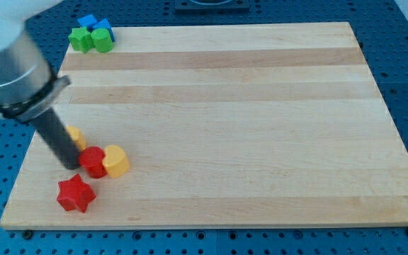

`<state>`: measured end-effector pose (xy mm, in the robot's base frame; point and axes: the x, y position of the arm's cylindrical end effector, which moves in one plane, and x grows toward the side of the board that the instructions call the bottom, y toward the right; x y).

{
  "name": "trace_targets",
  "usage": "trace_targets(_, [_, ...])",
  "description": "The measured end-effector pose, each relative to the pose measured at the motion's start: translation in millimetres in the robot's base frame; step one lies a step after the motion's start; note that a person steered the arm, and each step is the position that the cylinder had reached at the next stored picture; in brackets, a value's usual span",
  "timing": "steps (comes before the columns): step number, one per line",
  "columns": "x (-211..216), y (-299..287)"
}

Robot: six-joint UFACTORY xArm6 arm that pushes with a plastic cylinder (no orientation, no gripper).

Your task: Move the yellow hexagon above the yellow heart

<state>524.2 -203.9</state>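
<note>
Camera view: the yellow hexagon (72,134) sits near the worktop's (218,127) left edge, partly hidden behind the rod; about half shows, shape not confirmable. Taking it as the hexagon because the other yellow block reads as the yellow heart (116,161). Landmark: the heart. The hexagon lies up-left of the heart, apart from it. A red rounded block (93,161) touches the heart's left side. My tip (71,166) rests just left of that red block, below the hexagon, so the hexagon lies toward the view's top from the tip. No pincer on this rig; nothing to release or clench. A red star (74,194) lies down-left of the heart. Far up-left of the heart, at the corner: blue block (92,24), green blocks (91,40). Judgement: the hexagon needs pushing rightward, so the tip must get round to its left.
</note>
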Motion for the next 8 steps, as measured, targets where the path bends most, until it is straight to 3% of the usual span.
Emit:
trace_targets(2, [-52.1,74.0])
trace_targets(3, [-79.7,45.8])
trace_targets(4, [-93.6,-37.6])
trace_targets(5, [-79.8,-99.5])
trace_targets(8, [-22.9,-52.0])
